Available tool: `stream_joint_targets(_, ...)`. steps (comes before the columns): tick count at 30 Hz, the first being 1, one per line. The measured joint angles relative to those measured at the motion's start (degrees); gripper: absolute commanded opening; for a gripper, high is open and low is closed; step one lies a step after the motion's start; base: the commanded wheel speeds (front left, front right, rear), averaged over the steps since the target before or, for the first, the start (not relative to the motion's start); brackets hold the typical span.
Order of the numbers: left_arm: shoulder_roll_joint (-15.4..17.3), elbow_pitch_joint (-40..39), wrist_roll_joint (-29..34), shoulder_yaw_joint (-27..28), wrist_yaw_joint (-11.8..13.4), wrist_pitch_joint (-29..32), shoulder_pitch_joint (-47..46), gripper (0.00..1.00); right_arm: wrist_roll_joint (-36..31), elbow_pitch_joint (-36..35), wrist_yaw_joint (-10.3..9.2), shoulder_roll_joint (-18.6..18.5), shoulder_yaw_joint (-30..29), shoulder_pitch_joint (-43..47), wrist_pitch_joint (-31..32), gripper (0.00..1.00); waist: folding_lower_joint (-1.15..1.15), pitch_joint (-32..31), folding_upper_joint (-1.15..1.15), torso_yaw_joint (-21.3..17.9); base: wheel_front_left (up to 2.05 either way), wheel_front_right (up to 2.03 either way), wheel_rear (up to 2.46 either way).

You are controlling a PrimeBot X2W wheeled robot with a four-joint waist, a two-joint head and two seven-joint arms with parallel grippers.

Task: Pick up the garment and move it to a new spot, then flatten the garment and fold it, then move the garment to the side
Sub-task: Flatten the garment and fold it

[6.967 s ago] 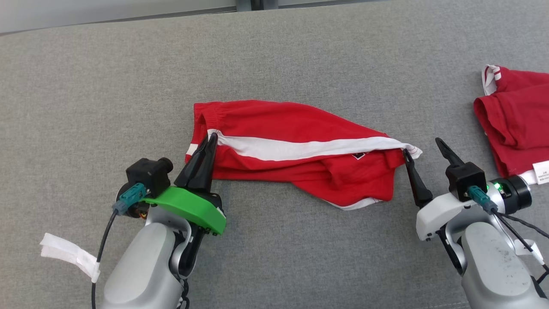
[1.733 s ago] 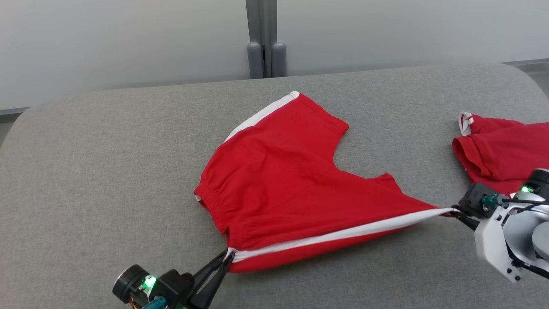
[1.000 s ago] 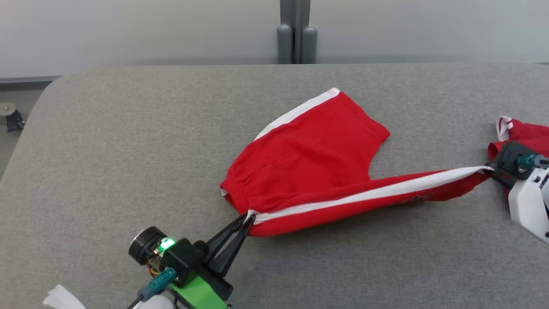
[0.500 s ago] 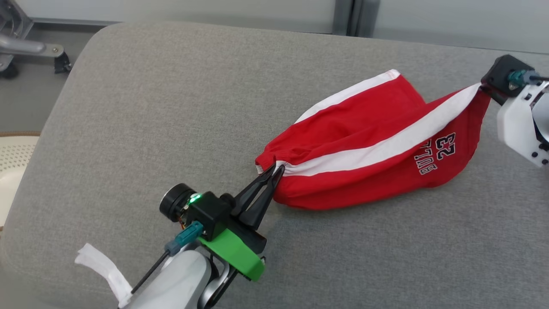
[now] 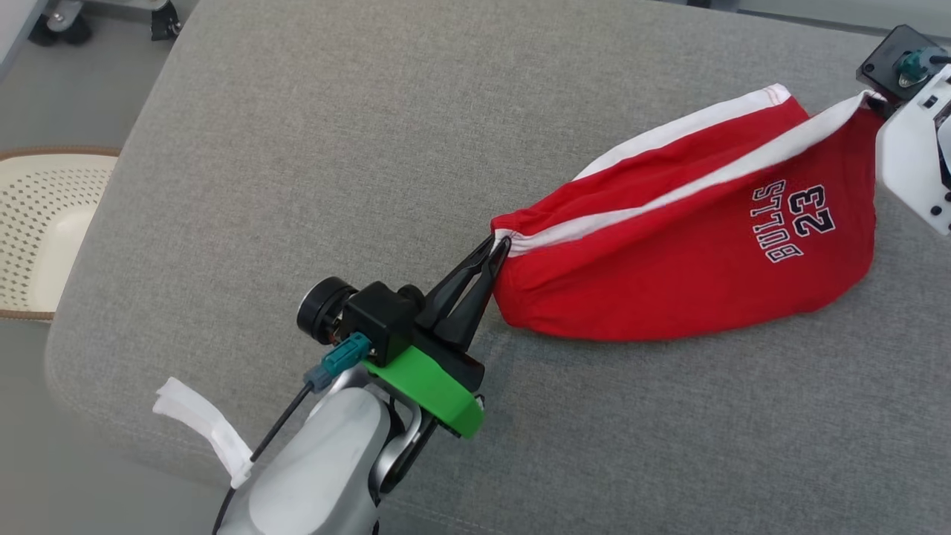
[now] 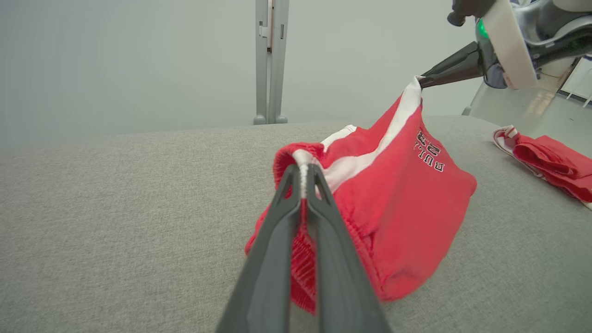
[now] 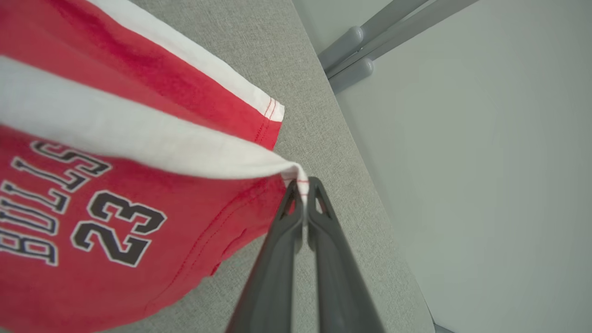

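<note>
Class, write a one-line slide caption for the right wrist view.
Right gripper pinches the red shorts by a white-striped corner, over grey upholstery.

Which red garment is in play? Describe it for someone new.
On the grey padded table, find the red shorts strung between the left pincer and right pincer. Unlike the other red garment lying loose nearby, they carry BULLS 23 lettering.

Left claw (image 6: 303,173) blurred near lens, basket (image 5: 44,230) cropped at left edge

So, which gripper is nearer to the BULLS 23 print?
Right. The right gripper pinches the hem beside the BULLS 23 print; the left gripper pinches the waistband at the far end.
</note>
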Motion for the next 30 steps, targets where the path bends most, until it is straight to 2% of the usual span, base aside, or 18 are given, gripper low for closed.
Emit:
stream_joint_targets(9,-1.8,0.5,0.1,0.1,0.0,0.0,-2.7,0.00,-0.6,6.6,0.00,2.4,0.0,-3.4,0.1,0.00,0.00,3.8,0.00,1.5,0.00,0.00,0.00)
stream_joint_targets(14,-2.3,0.6,0.3,0.5,0.0,0.0,-4.2,0.00,-1.7,7.4,0.00,3.1,0.0,-5.3,0.6,0.00,0.00,6.1,0.00,1.9,0.00,0.00,0.00)
stream_joint_targets(22,-3.2,1.4,0.7,0.8,0.0,0.0,-5.9,0.00,-2.7,6.6,0.00,2.4,0.0,-7.0,1.9,0.00,0.00,9.2,0.00,2.8,0.00,0.00,0.00)
stream_joint_targets(23,-3.2,1.5,0.7,0.9,0.0,0.0,-6.0,0.00,-2.7,6.7,0.00,2.4,0.0,-7.1,2.0,0.72,0.01,9.5,0.00,3.0,0.00,0.00,0.00)
stream_joint_targets(24,-3.3,1.6,0.7,1.0,0.0,0.0,-6.0,0.00,-2.8,7.0,0.01,2.4,0.1,-7.5,1.4,1.00,0.00,9.7,0.00,3.1,0.00,0.00,0.00)
stream_joint_targets(25,-3.4,1.7,0.5,1.2,0.0,0.0,-6.0,0.13,-3.0,8.2,0.01,2.6,0.2,-8.6,0.4,1.00,0.01,9.9,0.00,3.2,0.00,0.00,0.00)
stream_joint_targets(26,-3.5,2.0,0.3,1.4,0.0,0.0,-6.0,0.36,-3.4,8.8,-0.01,2.7,0.0,-9.4,-0.3,1.00,0.00,10.1,0.00,3.2,0.00,0.00,0.00)
stream_joint_targets(27,-3.5,2.6,0.2,1.3,0.0,0.0,-6.1,0.85,-3.7,9.6,-0.01,3.0,-0.1,-10.0,-0.8,1.00,0.01,10.2,0.00,3.3,0.00,0.00,0.00)
stream_joint_targets(29,-3.5,3.6,0.0,1.2,0.0,0.0,-6.3,1.00,-4.5,10.8,0.00,4.0,0.1,-9.9,-1.6,1.00,0.01,10.1,0.00,3.3,0.00,0.00,0.00)
stream_joint_targets(30,-3.6,4.1,-0.3,1.1,0.0,0.0,-6.3,1.00,-4.5,11.3,0.00,4.3,0.1,-9.8,-1.8,1.00,0.00,10.0,0.00,3.3,0.00,0.00,0.00)
